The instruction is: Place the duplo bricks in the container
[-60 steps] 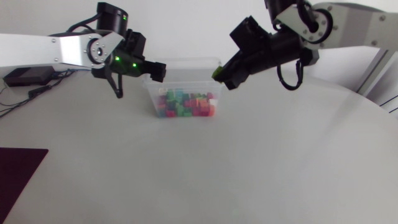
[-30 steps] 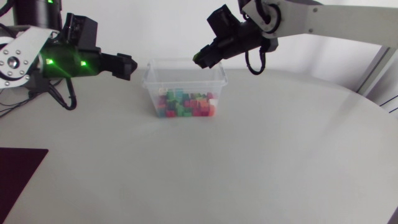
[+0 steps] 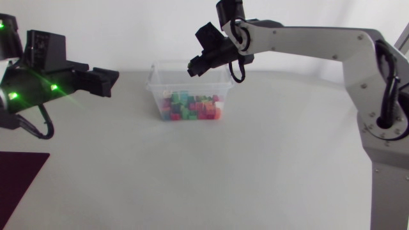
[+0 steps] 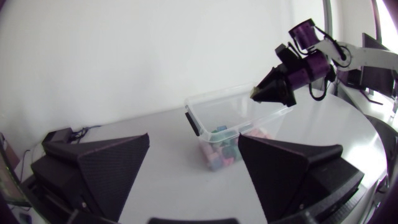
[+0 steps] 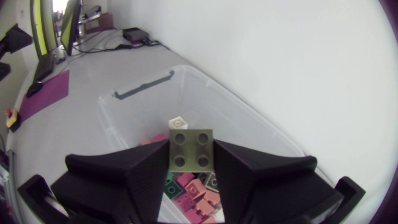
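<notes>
no readable text, labels or numbers

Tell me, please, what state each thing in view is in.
container, lidless, partly filled with bricks.
bricks, lying in a loose pile inside the container.
olive brick, held above the container.
right gripper, shut on olive brick.
left gripper, open, empty, apart from the container.
</notes>
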